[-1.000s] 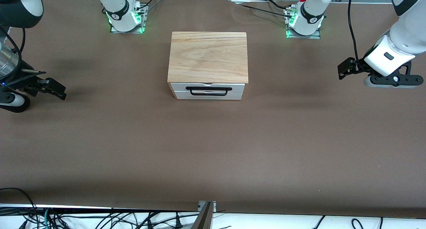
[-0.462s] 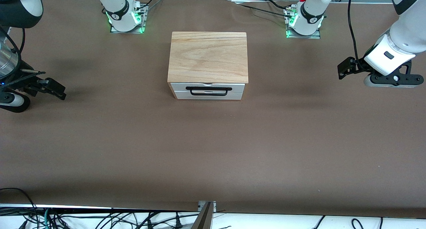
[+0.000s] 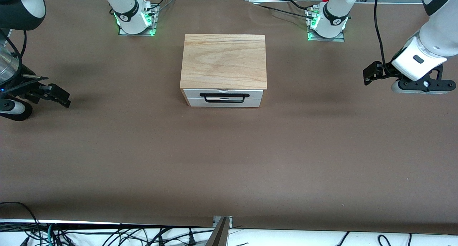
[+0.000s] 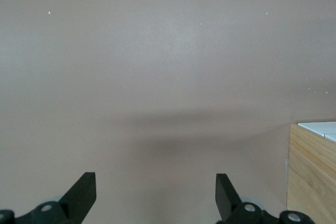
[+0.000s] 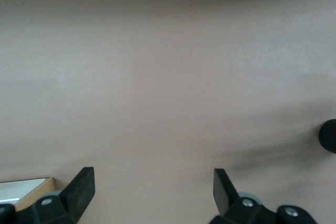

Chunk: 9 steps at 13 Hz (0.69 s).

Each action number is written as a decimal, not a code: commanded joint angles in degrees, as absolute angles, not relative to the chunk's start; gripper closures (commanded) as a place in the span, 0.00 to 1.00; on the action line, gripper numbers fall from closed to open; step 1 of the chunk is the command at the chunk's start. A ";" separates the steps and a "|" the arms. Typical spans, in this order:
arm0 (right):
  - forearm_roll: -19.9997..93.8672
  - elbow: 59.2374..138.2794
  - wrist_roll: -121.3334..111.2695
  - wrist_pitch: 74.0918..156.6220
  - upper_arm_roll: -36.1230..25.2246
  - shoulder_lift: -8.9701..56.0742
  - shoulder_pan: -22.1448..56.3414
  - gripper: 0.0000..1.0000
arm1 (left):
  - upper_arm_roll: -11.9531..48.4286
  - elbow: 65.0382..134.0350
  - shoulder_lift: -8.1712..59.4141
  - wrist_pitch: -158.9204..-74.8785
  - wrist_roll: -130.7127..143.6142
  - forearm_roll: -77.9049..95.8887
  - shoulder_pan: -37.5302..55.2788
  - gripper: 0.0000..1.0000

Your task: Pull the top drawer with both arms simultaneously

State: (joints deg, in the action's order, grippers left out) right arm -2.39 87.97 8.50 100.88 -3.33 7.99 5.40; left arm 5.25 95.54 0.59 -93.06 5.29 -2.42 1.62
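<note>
Two open pincers, left pincer [image 3: 372, 74] and right pincer [image 3: 59, 96]; one closed top drawer [image 3: 223, 94].

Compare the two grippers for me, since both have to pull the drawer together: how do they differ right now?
The left gripper hangs over the table at the left arm's end; the right gripper hangs at the right arm's end. The left arm slants down from above, while the right gripper sits low under its wrist. Shared: both have their jaws open, hold nothing, and are well clear of the top drawer, which is shut.

Grained light wood tops the cabinet [image 3: 223, 60]; the table [image 3: 229, 160] covering looks matt brown.
</note>
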 commanded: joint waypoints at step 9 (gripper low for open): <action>-2.99 87.54 8.26 100.55 -3.25 9.13 5.45 0.00 | 5.62 93.08 1.93 -91.23 4.31 -2.55 2.02 0.00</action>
